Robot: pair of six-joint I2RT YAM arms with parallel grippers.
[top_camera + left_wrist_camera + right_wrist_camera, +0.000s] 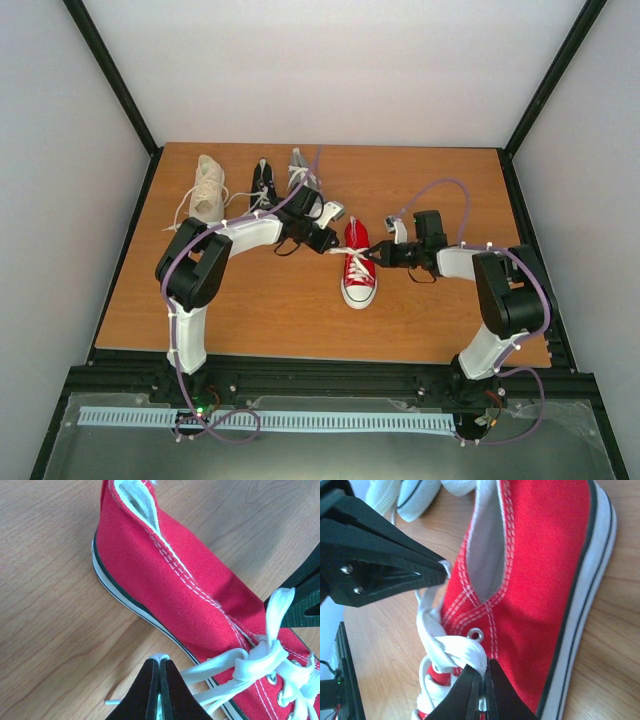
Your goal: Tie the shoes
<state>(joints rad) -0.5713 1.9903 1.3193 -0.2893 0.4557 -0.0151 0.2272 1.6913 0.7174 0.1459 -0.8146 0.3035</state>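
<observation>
The red shoe [358, 266] lies mid-table, toe toward me, its white laces [357, 262] crossed in a knot over the tongue. My left gripper [337, 244] is at its left side, shut on a loop of white lace [160, 657] just off the sole [125, 602]. My right gripper [373, 256] is at its right side, shut on the other lace loop [462, 652] by the top eyelet. The knot [257, 655] sits between them. The cream high-top [207, 188], the black shoe [263, 183] and the grey shoe [301, 168] stand in a row at the back left.
The wooden table [250, 310] is framed by black rails. The left arm's elbow [192, 268] hangs over the table's left part, the right arm's elbow [508, 290] near the right edge. The cream shoe's loose laces [180, 215] trail on the wood.
</observation>
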